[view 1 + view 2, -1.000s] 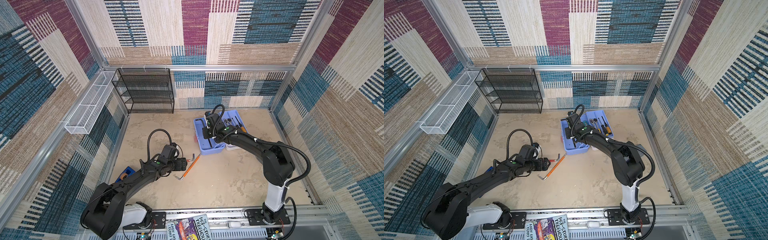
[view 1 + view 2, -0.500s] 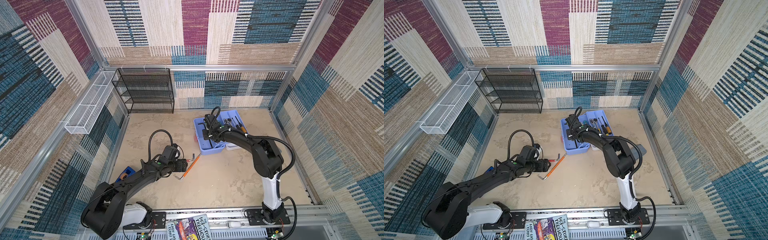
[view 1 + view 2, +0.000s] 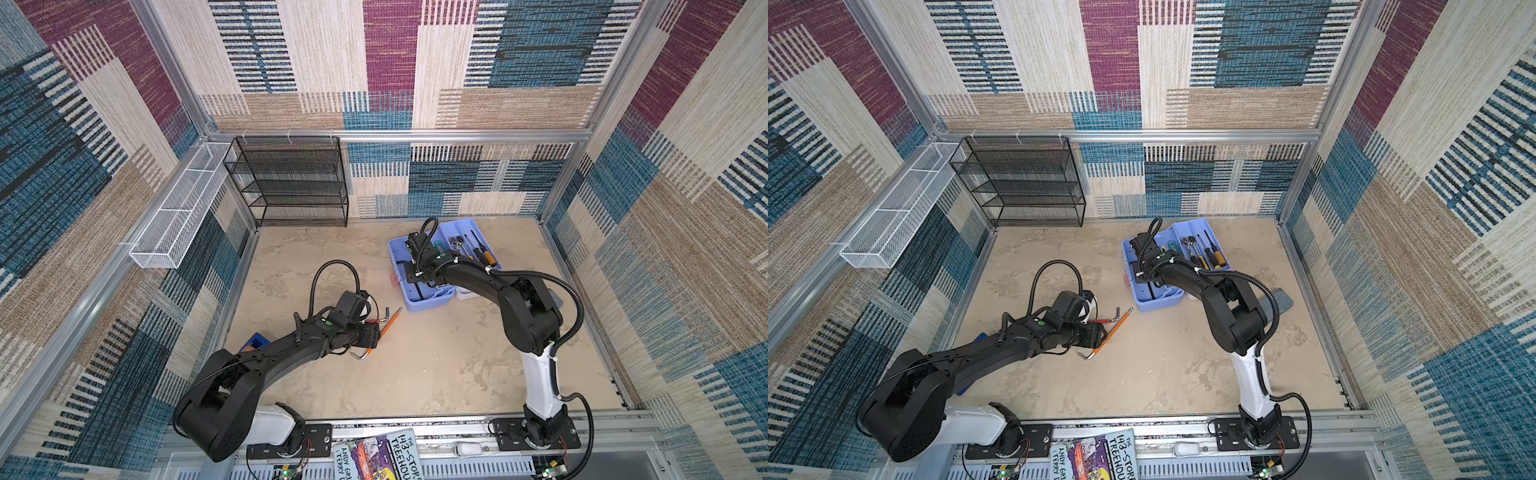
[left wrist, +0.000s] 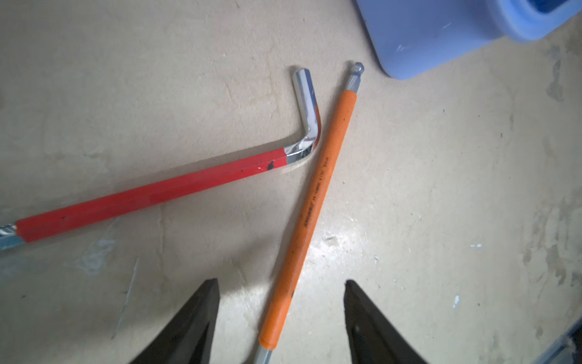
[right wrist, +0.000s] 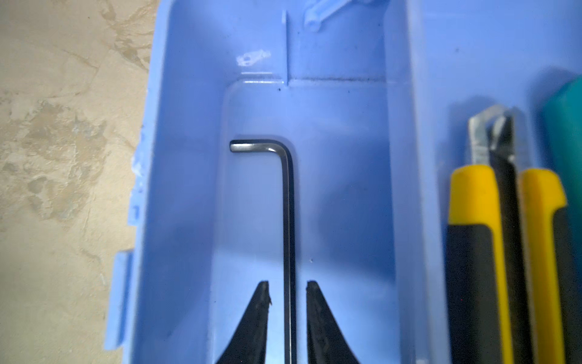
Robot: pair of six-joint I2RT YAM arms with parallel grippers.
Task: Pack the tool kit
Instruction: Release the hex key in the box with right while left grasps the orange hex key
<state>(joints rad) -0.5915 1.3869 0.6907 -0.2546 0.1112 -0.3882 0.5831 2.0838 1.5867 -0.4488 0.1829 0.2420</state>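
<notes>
Three hex keys noted. Orange hex key (image 4: pixel 315 195) lies flat on the table (image 3: pixel 436 374) just left of centre, long axis running 7 to 1 o'clock in both top views, ball end toward 1, bent end toward 7. Red hex key (image 4: pixel 157 195) lies beside it at its 10 o'clock side, long arm about 9 to 3, short steel leg turned up toward 12, elbow almost touching the orange shaft. Left arm reaches low from its base at 7 o'clock, wrist pitched down; left gripper (image 4: pixel 280 282) stands open, fingers either side of the orange shaft's lower part, gripping nothing. Black hex key (image 5: pixel 288 205) lies on the floor of the light-blue toolbox base (image 3: pixel 428 301), at 1 o'clock on the table, long arm along the box's length (short leg toward the outer wall). Right arm has its elbow raised and its forearm angled toward 10 o'clock; right gripper (image 5: pixel 287 282) is inside the base, fingers slightly parted, a gap showing on each side of the key. Yellow utility knife (image 5: pixel 472 205) lies in the neighbouring tray.
</notes>
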